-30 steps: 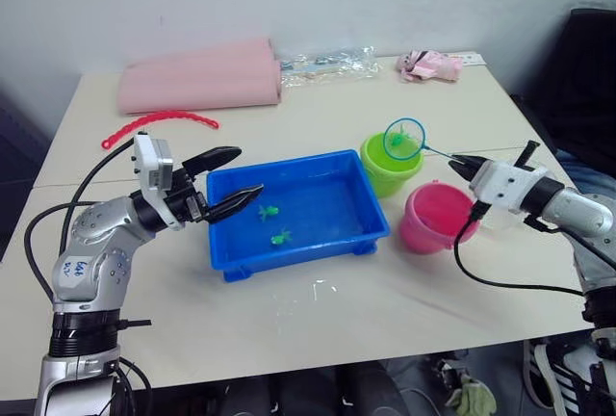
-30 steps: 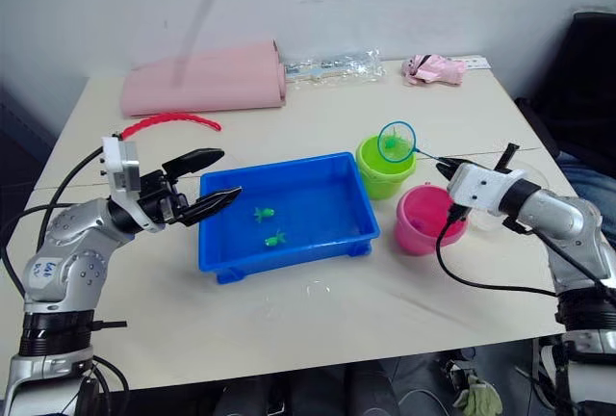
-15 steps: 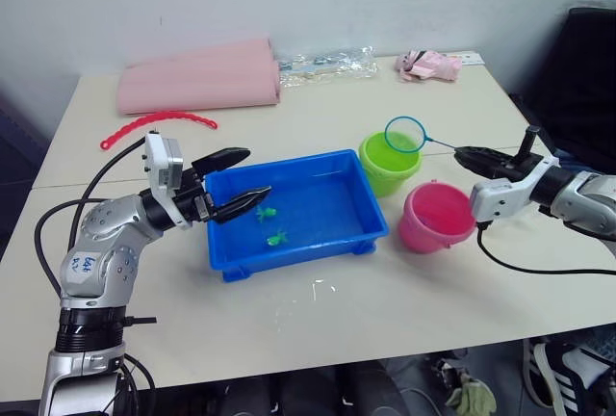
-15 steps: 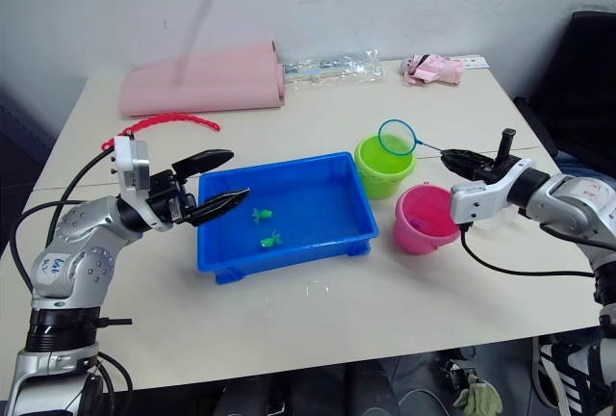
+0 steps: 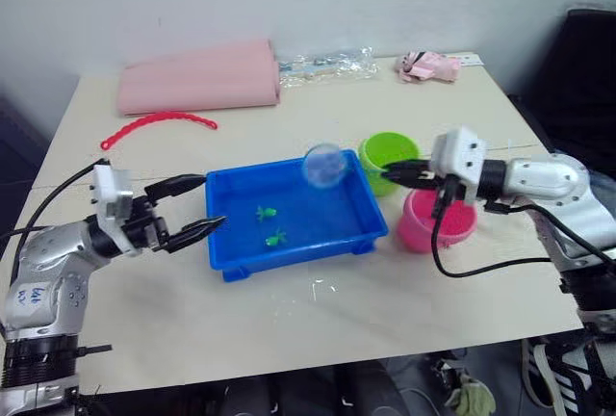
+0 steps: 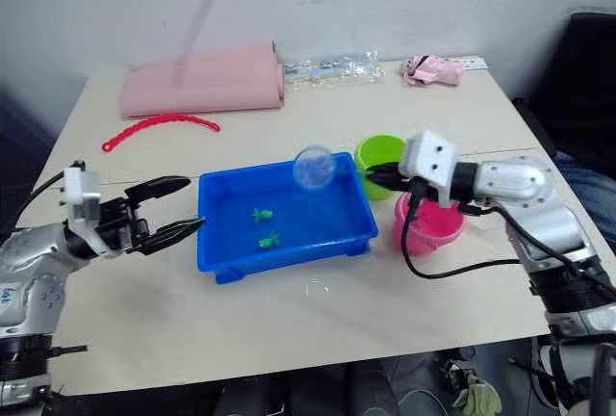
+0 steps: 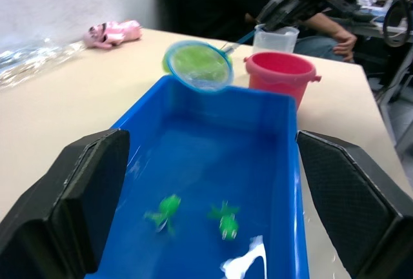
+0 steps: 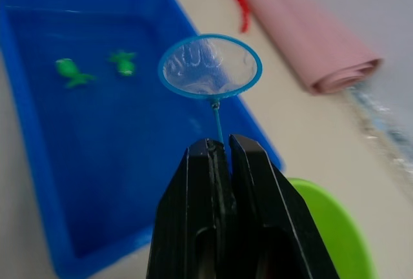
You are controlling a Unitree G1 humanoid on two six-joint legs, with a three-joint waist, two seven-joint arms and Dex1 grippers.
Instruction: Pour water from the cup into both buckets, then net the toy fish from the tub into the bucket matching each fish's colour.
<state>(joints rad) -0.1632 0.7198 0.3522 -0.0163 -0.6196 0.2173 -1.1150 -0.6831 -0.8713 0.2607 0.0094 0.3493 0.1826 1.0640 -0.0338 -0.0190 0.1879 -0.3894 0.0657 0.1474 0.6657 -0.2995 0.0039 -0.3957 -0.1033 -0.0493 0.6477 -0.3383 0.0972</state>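
At the left end of the tub point(image 5: 294, 214), the left gripper point(image 5: 192, 206) waits with its two black fingers spread wide and nothing between them, poised just beside the tub's short wall and pointing along its length; it has no part in the netting as things stand. A little farther in, the two green toy fish point(image 5: 272, 225) lie close together in the water, toward the left half of the tub and nearer its front rim than its back one. Beyond them and to the right, the net point(image 5: 324, 165) hangs above the tub's far right corner, clear of the water, its hoop apparently carrying nothing. Its thin handle runs rightward from the hoop, across the tub's rim and in front of the green bucket point(image 5: 388, 159), to the right gripper point(image 5: 397, 173), whose fingers are pressed together on the stick. So the fish lie leftward and toward the robot from the hoop, well off to the side of the handle's own axis, and lower than it; the right arm is the only one equipped to reach them, and I judge that the next move calls for bringing the hoop over toward them while dipping it. The green bucket sits just past the tub's right end, close under the handle, with the pink bucket point(image 5: 435, 221) nearer the robot beside it, under the right wrist, all on the pale worktop point(image 5: 385, 310).
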